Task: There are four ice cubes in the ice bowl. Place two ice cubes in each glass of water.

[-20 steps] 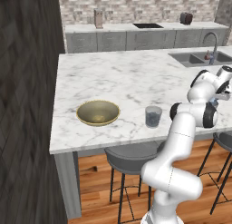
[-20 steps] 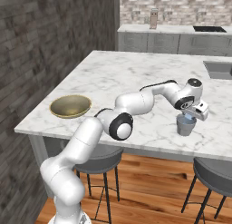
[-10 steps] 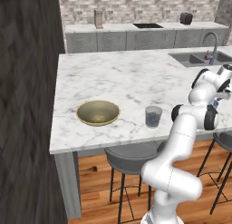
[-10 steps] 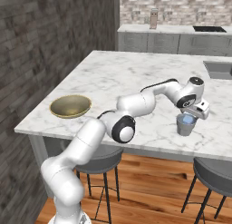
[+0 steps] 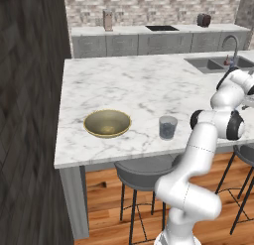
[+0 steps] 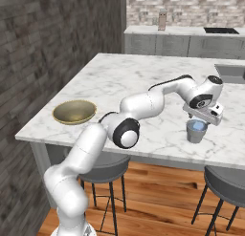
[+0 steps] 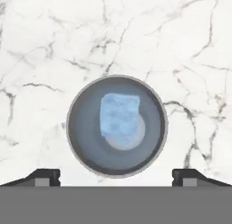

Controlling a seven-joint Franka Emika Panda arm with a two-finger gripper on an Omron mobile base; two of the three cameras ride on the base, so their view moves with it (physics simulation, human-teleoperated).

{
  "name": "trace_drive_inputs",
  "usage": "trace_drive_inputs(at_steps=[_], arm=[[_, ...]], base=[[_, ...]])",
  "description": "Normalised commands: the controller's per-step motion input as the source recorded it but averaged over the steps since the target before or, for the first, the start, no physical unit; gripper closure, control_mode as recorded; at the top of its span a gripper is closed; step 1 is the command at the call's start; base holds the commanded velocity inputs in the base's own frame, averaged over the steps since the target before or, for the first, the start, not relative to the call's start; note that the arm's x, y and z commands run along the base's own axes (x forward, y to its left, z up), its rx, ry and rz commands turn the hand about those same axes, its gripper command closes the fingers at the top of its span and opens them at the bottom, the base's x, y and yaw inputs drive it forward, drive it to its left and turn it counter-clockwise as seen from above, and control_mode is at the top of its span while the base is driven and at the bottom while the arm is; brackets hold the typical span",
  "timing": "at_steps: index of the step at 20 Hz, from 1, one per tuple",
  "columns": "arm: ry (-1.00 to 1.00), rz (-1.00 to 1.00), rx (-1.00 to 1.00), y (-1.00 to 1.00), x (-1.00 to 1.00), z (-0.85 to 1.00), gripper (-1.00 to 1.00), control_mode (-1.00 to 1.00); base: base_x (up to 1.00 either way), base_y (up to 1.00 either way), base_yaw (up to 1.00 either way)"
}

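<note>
The hand view looks straight down into a grey-blue glass of water (image 7: 81, 141) holding a pale blue ice cube (image 7: 119, 116). My gripper (image 7: 116, 177) is open, its fingertips (image 7: 43, 177) wide apart on either side of the glass with nothing between them. From the right base view, the gripper (image 6: 201, 118) hovers just above this glass (image 6: 196, 132) near the counter's front edge. The other glass (image 5: 167, 128) stands right of the brassy ice bowl (image 5: 107, 123), whose inside looks plain gold. The bowl (image 6: 74, 111) lies far to the left of the hand.
The marble island counter (image 5: 139, 85) ends close in front of both glasses. A sink with a faucet (image 5: 232, 45) is set in at the far right. Stools (image 6: 225, 180) stand below the front edge.
The hand has risen higher above the tumbler. The tumbler's contents look bluer than one second ago.
</note>
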Motion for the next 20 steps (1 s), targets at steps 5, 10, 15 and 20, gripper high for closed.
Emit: trace_drive_inputs(at_steps=[5, 10, 15, 20], arm=[[-0.04, 0.05, -0.03, 1.00, -1.00, -0.08, -1.00, -1.00], [0.00, 0.00, -0.05, 1.00, -1.00, -0.07, -1.00, -1.00], [-0.03, 0.00, -0.10, 1.00, -1.00, 0.39, -1.00, -1.00], [-0.04, 0.00, -0.12, 1.00, -0.99, 0.83, -1.00, -1.00]], base=[[0.00, 0.00, 0.00], [0.00, 0.00, 0.00], [0.00, 0.00, 0.00], [0.00, 0.00, 0.00]])
